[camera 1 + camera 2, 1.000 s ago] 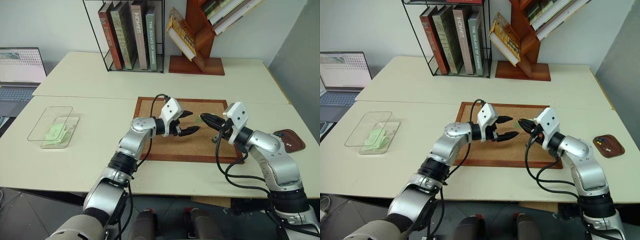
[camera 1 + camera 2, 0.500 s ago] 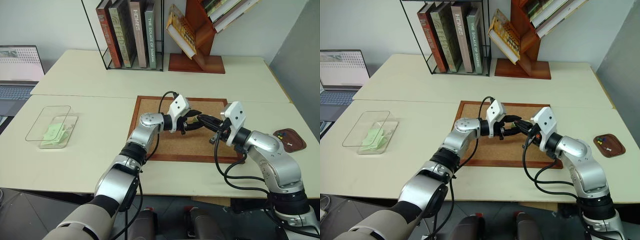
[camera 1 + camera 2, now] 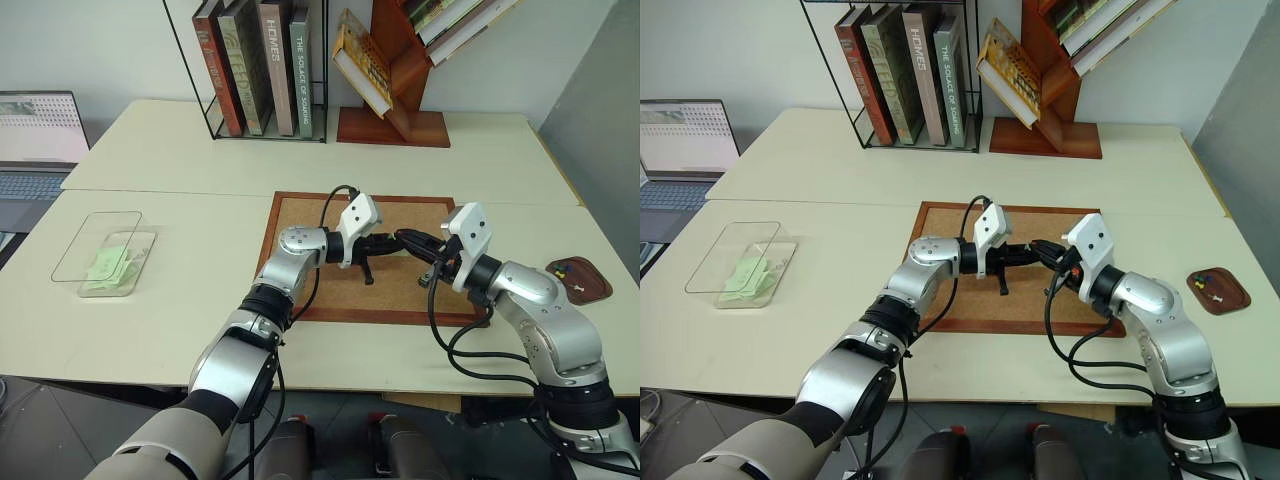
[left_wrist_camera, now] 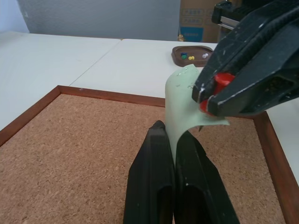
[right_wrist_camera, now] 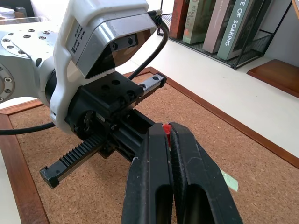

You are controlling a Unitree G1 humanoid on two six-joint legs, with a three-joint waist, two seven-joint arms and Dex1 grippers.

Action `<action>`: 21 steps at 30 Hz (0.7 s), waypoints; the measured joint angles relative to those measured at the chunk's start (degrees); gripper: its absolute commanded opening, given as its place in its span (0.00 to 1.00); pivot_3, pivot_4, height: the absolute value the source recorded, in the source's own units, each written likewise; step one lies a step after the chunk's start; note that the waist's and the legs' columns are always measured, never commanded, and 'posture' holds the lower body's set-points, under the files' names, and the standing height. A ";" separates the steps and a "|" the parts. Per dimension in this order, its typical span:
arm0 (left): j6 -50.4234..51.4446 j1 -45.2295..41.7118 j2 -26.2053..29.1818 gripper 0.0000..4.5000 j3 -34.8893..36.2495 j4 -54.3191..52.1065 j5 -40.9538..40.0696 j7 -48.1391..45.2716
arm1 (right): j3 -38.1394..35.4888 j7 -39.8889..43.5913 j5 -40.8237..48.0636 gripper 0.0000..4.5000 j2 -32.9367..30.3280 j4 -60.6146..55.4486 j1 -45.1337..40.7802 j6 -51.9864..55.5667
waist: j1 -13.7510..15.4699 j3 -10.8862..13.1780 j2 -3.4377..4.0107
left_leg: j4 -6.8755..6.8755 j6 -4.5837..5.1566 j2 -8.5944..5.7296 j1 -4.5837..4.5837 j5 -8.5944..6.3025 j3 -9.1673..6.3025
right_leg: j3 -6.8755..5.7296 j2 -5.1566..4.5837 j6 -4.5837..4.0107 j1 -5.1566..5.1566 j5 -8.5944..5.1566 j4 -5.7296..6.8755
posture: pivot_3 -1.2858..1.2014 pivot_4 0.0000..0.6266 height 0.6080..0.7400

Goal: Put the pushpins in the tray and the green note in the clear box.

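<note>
Over the corkboard (image 3: 330,285) my two grippers meet tip to tip. My left gripper (image 4: 173,133) is shut on the lower edge of the pale green note (image 4: 180,98), which curls upward. My right gripper (image 5: 167,131) is shut on a red pushpin (image 4: 223,79) at the note's upper corner. The small brown tray (image 3: 590,290) lies at the far right of the table with several coloured pushpins (image 3: 1206,284) in it. The clear box (image 3: 135,275) sits at the far left and holds pale green slips (image 3: 105,266).
A wire rack of books (image 3: 262,65) and a wooden slanted bookshelf (image 3: 395,90) stand at the back of the table. A laptop (image 3: 40,135) sits at the far left.
My left gripper has moved right to meet the right gripper and closed its fingers on the green note. The right gripper has stayed in place, shut on the red pushpin.
</note>
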 measured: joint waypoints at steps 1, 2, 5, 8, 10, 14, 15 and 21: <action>-0.16 0.08 -0.02 0.00 -0.01 0.00 0.34 0.23 | -0.18 -0.13 0.42 0.00 0.08 0.00 -0.17 0.39 | 0.00 0.00 0.00 | 0.00 0.00 0.00 0.00 0.00 0.00 | 0.00 0.00 0.00 0.00 0.00 0.01 | 0.52 0.24 1.00; -0.45 0.16 -0.03 0.00 -0.03 0.01 0.93 0.82 | -0.56 -0.33 0.92 0.00 0.18 0.00 -0.48 0.79 | 0.00 0.00 0.00 | 0.01 0.00 0.00 0.00 0.00 0.00 | 0.00 0.00 0.00 0.00 0.00 0.02 | 0.52 0.24 1.00; -1.40 0.20 -0.11 0.00 -0.07 0.71 2.14 2.36 | -2.03 -1.31 2.30 0.00 0.21 -0.13 -1.68 2.14 | 0.02 0.00 0.00 | 0.03 0.00 0.00 0.01 0.00 0.00 | 0.00 0.00 0.00 0.00 0.00 0.04 | 0.52 0.24 1.00; -2.32 0.40 -0.10 0.00 -0.09 1.83 3.31 3.53 | -5.66 -2.48 4.77 0.00 -0.15 -1.08 -2.75 4.21 | 0.05 0.00 0.00 | 0.03 0.00 0.00 0.00 0.00 0.00 | 0.00 0.00 0.00 0.00 0.00 0.03 | 0.52 0.24 1.00; -2.46 0.40 -0.15 0.00 -0.09 1.96 3.52 3.60 | -7.07 -2.79 5.77 0.00 -0.42 -1.24 -3.00 4.98 | 0.05 0.00 0.00 | 0.03 0.00 0.00 0.00 0.00 0.00 | 0.01 -0.01 0.00 0.00 0.00 0.03 | 0.52 0.24 1.00; -2.92 0.91 -0.56 0.00 -0.08 1.94 4.11 4.80 | -13.07 -4.15 6.86 0.00 -4.14 -1.29 -2.97 6.80 | 0.11 0.00 0.00 | 0.03 0.00 -0.03 0.00 0.00 0.01 | 0.02 -0.04 0.00 0.02 0.00 0.03 | 0.52 0.24 1.00; -2.94 1.95 -0.60 0.00 -0.09 0.50 4.19 5.13 | -15.55 -4.68 6.64 0.00 -6.32 -1.13 -1.45 6.81 | 0.21 -0.01 0.01 | 0.02 0.00 -0.03 -0.01 0.00 -0.01 | 0.04 -0.05 0.00 0.04 0.00 0.02 | 0.52 0.24 1.00; -1.88 7.73 1.78 0.00 -0.14 -10.55 4.30 5.94 | -23.42 -7.81 0.99 0.00 -13.99 7.15 6.67 6.77 | 0.32 -0.02 0.02 | 0.02 0.00 -0.04 0.01 0.00 0.03 | 0.14 -0.09 -0.01 0.04 0.01 0.04 | 0.52 0.24 1.00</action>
